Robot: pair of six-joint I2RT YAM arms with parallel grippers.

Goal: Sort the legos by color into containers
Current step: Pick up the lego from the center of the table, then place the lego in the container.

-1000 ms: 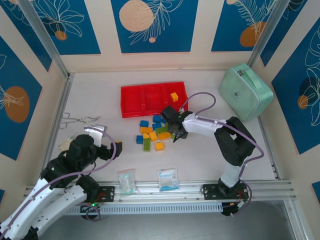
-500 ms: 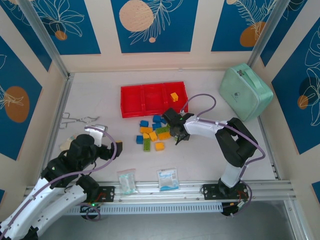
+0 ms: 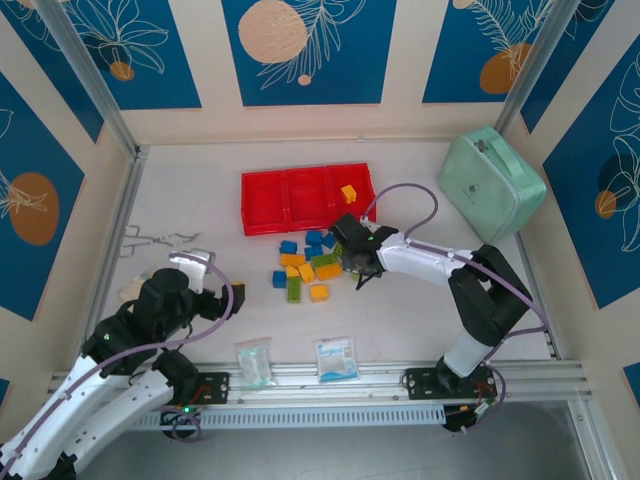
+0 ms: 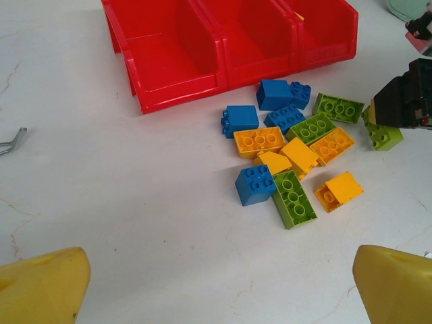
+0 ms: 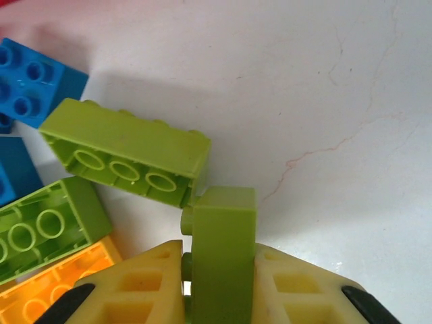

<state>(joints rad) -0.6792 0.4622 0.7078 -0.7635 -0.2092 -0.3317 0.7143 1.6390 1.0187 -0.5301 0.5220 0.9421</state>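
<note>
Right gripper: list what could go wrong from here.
1. The right gripper is shut on a green brick that sticks out past the fingertips; it could pivot or slip on the lift.
2. A long green brick looks to touch it at one corner; lifting may drag that one along.
3. The tray holds a yellow brick in its right compartment; dropping green there would mix colors.

Tool (image 5: 219, 273) clamped on small green brick (image 5: 223, 226), perhaps touching longer green brick (image 5: 125, 150)

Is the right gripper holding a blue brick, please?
No, the right gripper is shut on a green brick, pinched between its yellow fingers.
</note>
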